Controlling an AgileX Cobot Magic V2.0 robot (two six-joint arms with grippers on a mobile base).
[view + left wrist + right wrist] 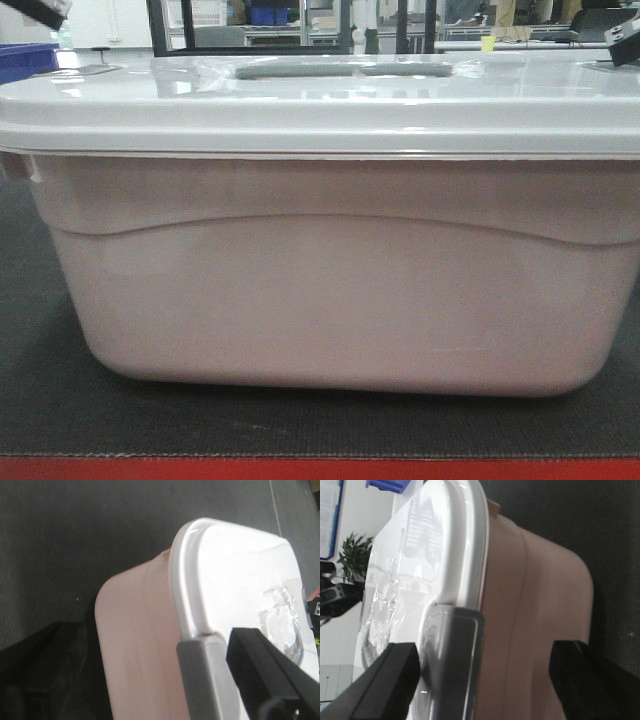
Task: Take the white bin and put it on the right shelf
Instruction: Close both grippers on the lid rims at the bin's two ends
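Pinkish white bin (340, 300) on dark mat (40, 400), right gripper (482, 655) agape astride its end, left gripper (250, 665) unclear.

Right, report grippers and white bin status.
Left gripper at white bin end, one finger over lid, state unclear. Right gripper open, straddling other end. Bin on mat, lid on. Shelf visible in background.

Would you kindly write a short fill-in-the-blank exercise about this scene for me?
1. The large pinkish-white translucent plastic bin carries a light ___ lid.
2. Below the dark textured mat runs a ___ strip.
3. Behind its left corner sits a second plastic bin, coloured ___.
4. The right gripper, straddling the bin's end, is ___.
Missing words: grey, red, blue, open.
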